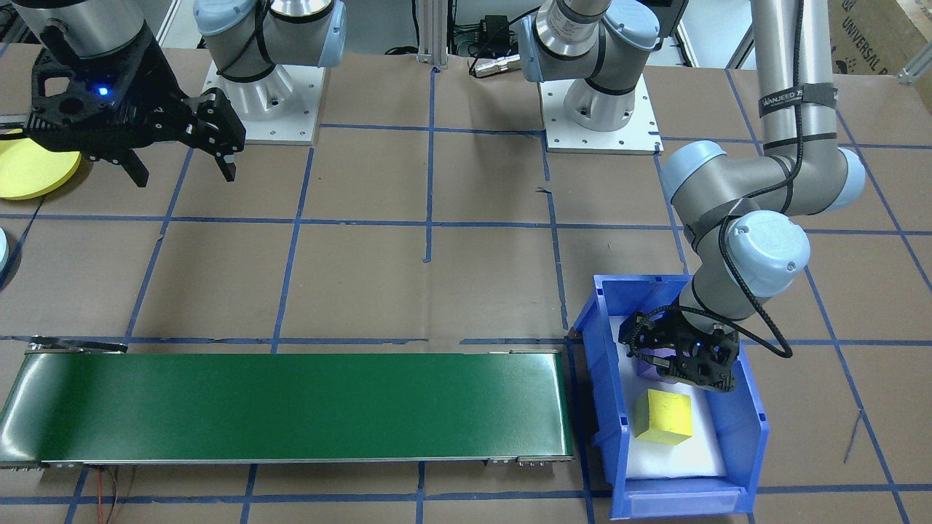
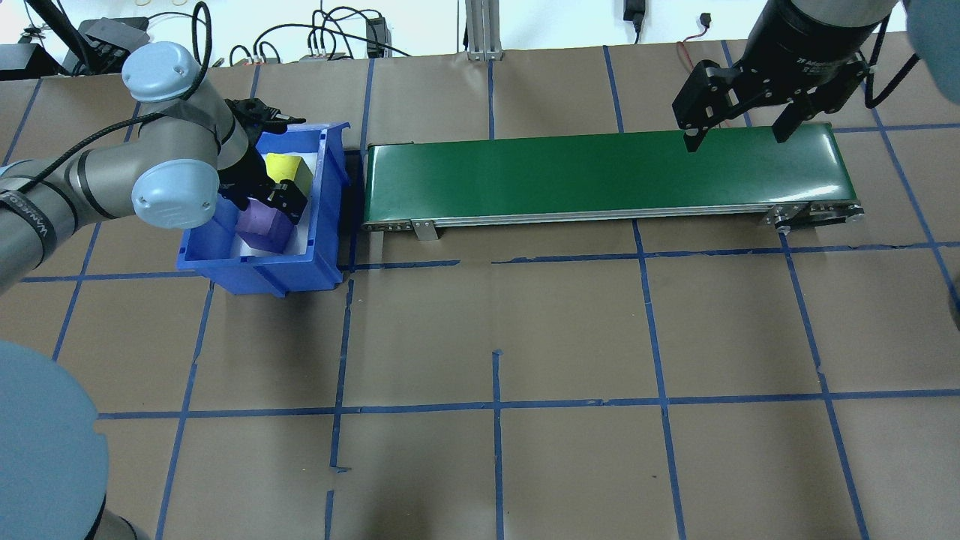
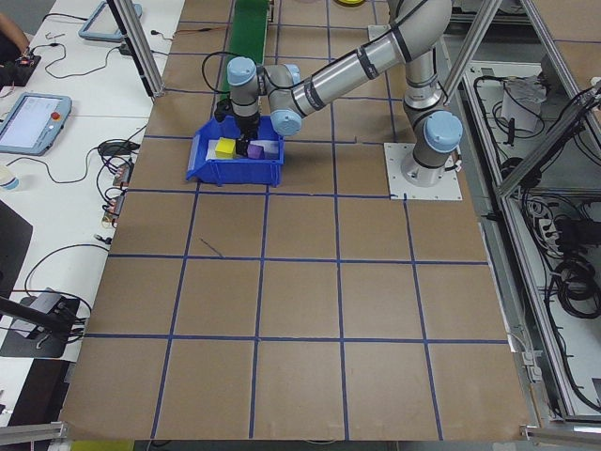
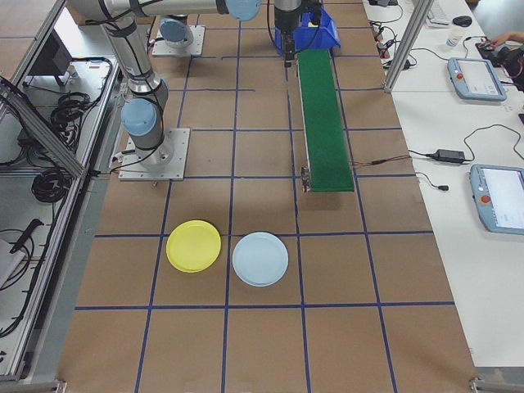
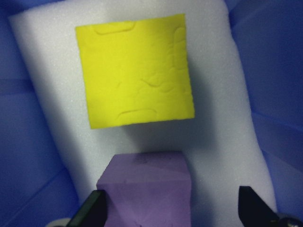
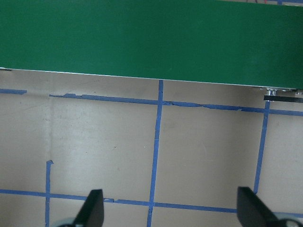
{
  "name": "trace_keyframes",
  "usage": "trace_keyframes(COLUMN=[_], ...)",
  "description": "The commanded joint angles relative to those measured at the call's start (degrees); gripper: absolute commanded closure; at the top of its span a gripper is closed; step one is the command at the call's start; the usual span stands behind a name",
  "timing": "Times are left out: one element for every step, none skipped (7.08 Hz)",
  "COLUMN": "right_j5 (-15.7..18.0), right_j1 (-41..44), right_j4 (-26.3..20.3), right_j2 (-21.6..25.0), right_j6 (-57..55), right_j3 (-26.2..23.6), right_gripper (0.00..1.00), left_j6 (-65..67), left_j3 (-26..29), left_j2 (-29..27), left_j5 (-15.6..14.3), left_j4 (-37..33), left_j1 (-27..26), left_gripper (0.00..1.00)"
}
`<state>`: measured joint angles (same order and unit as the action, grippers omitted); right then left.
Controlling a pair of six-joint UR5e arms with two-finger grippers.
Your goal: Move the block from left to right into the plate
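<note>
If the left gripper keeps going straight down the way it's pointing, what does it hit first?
Most likely the purple block. The left gripper points down into the blue bin, open, with that block between its fingers though off-centre. The yellow block lies ahead of its line.

- The left arm [image 2: 112,176] comes in from the left edge and bends down into the blue bin [image 2: 262,266].
- The left gripper [image 2: 274,202] is low inside the bin; one black finger lies against the purple block [image 2: 262,227] — the jaws are open.
- A yellow block [image 2: 289,166] sits just behind the purple one, on white foam.
- The green conveyor belt [image 2: 600,176] runs rightward from just beside the bin.
- The right gripper [image 2: 739,135] hangs over the bare table beside the belt, fingers spread apart, nothing between them.
- Blue tape lines [image 2: 495,405] grid the brown table [image 2: 570,330].
</note>
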<state>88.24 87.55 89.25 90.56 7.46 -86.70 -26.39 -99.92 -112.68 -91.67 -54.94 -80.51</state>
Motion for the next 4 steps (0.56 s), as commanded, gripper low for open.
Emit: trace_keyframes(right_j5=[0.00, 0.00, 0.00, 0.00], right_j1=[-0.01, -0.01, -0.01, -0.09], right_j4=[0.22, 0.22, 0.22, 0.22], right_j2=[0.06, 0.06, 0.06, 0.06], right_j6=[0.01, 0.01, 0.01, 0.01], right_j3=[0.13, 0.04, 0.04, 0.13], right_gripper=[0.00, 0.00, 0.00, 0.00], left_j6=[-0.15, -0.15, -0.15, -0.15], left_j3=[0.86, 0.86, 0.78, 0.43], left_j2=[0.88, 0.97, 0.97, 0.54], left_j5=[-0.09, -0.09, -0.09, -0.27], left_j4=[0.09, 0.18, 0.27, 0.27], left_j1=[0.09, 0.09, 0.09, 0.09], left_gripper=[0.00, 0.00, 0.00, 0.00])
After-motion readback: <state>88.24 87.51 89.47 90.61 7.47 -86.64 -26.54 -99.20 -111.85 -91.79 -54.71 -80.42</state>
